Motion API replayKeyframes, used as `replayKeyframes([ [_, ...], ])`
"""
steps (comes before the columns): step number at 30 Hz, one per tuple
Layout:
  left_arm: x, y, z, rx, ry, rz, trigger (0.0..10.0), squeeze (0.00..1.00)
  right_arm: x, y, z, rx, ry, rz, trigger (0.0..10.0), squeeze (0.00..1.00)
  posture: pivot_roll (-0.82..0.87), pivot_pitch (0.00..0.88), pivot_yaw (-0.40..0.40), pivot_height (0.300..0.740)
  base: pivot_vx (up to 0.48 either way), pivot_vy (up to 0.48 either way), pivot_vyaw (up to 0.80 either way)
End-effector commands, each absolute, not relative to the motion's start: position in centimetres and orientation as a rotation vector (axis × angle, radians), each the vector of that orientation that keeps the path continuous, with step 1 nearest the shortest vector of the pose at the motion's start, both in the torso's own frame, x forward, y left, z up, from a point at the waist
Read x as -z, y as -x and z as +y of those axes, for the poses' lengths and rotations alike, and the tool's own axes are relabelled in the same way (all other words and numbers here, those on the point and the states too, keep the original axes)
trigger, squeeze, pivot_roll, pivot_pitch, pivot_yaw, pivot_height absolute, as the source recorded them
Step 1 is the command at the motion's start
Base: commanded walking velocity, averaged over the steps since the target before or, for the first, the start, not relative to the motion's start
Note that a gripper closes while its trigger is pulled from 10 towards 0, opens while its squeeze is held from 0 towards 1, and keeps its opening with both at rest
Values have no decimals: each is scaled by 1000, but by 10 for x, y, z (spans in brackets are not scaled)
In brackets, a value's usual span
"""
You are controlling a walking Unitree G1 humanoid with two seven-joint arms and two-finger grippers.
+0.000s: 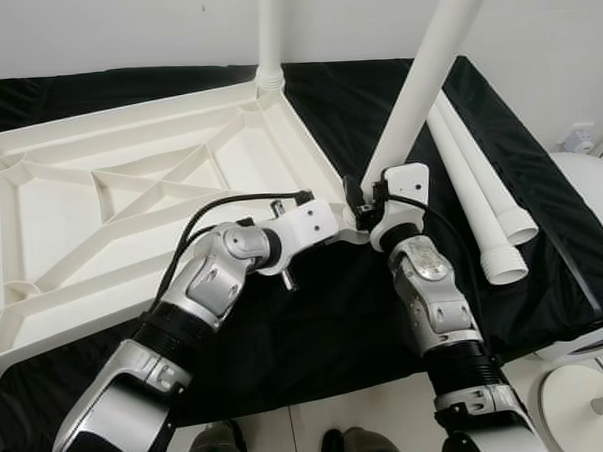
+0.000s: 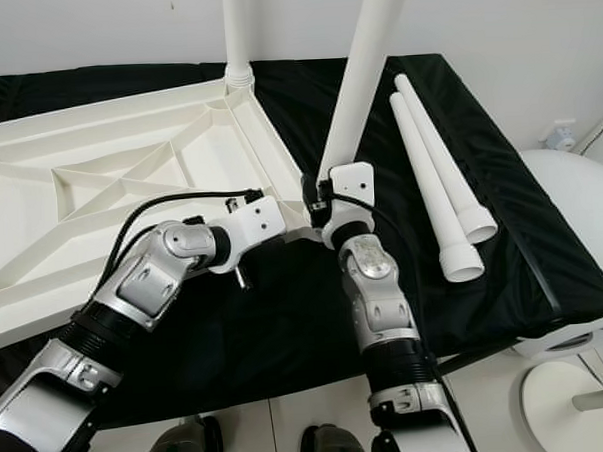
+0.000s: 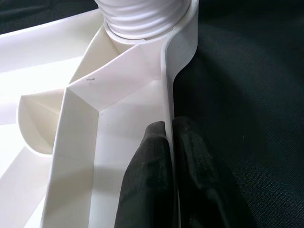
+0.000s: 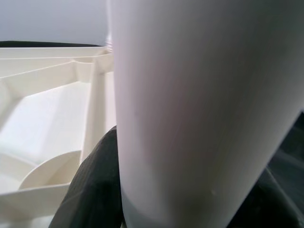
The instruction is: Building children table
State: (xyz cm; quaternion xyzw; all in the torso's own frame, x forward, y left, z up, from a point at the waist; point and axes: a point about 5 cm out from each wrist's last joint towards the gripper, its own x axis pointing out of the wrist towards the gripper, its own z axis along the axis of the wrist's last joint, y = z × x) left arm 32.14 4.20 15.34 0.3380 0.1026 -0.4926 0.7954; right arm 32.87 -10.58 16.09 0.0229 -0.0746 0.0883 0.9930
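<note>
A: Item one, the tabletop (image 1: 130,183)?
B: White moulded plastic, lying underside up on the black cloth (image 1: 306,336); ribs form triangles and a rim runs around the edge. Its long axis runs across the scene, from the robot's left toward the near corner between the two grippers.

A: Legs?
B: One fitted leg (image 1: 269,32) stands upright in the far corner socket. One held leg (image 1: 425,75), a smooth white tube, rises from the near corner and leans away to the robot's right. Two spare legs (image 1: 486,213) lie side by side on the cloth, right of the tabletop, open ends toward the robot.

A: Tools?
B: Left gripper (image 3: 172,166): the black fingers (image 3: 147,180) are pressed together on the tabletop's rim, one each side of the wall, just beside a ridged socket collar (image 3: 142,19). Right gripper (image 1: 366,208): at the held leg's base, fingers (image 4: 92,190) clasping the tube.

A: Markings?
B: No legible writing on any part.
</note>
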Motion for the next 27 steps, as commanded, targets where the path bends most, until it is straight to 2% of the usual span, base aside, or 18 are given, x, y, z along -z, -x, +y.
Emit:
replayKeyframes([
  [1,-147,-316,36,1072,-730,224,10000,0,-159,-326,-94,-191,-61,-131,10000,0,18,62,-48,740,0,0,0],
  [10,-147,-315,35,1070,-730,220,10000,0,-158,-324,-90,-25,-57,-115,10000,0,23,53,-55,740,0,0,0],
  [15,-147,-315,35,1071,-728,220,10000,0,-158,-320,-79,-46,-62,-108,10000,0,23,50,-58,740,0,0,0],
  [24,-147,-315,34,1073,-727,217,10000,0,-158,-323,-90,-37,-59,-108,10000,0,22,45,-59,740,0,0,0],
  [25,-147,-315,34,1073,-727,218,10000,0,-158,-323,-91,-42,-62,-106,10000,286,22,46,-59,740,0,0,0],
  [26,-147,-315,34,1072,-727,218,10000,0,-158,-323,-92,-41,-63,-107,10000,502,22,45,-59,740,0,0,0],
  [27,-147,-315,34,1073,-726,218,10000,0,-158,-324,-93,-47,-67,-108,10000,1000,20,45,-59,740,0,0,0],
])
